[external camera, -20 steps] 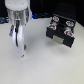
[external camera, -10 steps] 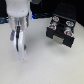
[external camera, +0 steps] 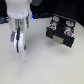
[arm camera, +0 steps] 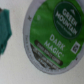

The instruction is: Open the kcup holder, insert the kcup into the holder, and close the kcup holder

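The kcup (arm camera: 52, 32) fills the wrist view, a white pod with a green "Dark Magic" top, lying on the white table. One teal finger (arm camera: 4, 30) of my gripper stands beside it with a strip of table between them; the other finger is out of that frame. In the exterior view my gripper (external camera: 19, 51) points down at the table on the exterior view's left, and the kcup is partly hidden among its fingers. It looks open around the pod. The black kcup holder (external camera: 60, 31) sits at the exterior view's right, with round slots showing and a pale handle (external camera: 59, 40) on its front.
The white table (external camera: 42, 65) stretches between my gripper and the holder. A dark box shape (external camera: 67, 9) stands behind the holder. Blue objects (external camera: 4, 20) lie at the back, at the exterior view's left edge.
My gripper has come down toward the table over the last second. The holder has not moved.
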Robot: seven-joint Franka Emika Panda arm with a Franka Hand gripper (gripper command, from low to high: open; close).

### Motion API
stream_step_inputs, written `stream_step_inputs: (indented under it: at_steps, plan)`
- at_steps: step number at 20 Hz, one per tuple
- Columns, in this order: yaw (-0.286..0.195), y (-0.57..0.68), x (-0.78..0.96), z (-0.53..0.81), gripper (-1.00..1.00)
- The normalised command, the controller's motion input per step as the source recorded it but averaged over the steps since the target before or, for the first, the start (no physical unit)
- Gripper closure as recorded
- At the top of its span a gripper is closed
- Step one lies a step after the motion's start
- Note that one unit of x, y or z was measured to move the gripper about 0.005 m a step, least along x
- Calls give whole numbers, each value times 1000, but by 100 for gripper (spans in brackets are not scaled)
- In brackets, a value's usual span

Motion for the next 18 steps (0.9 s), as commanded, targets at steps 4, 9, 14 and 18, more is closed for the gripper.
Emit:
stream_step_inputs:
  at_steps: [4,9,14,18]
  plan:
    - [-18,6,10,12,100]
    - [-37,112,18,258,100]
    - [-34,242,30,580,100]
    - [-9,363,94,778,100]
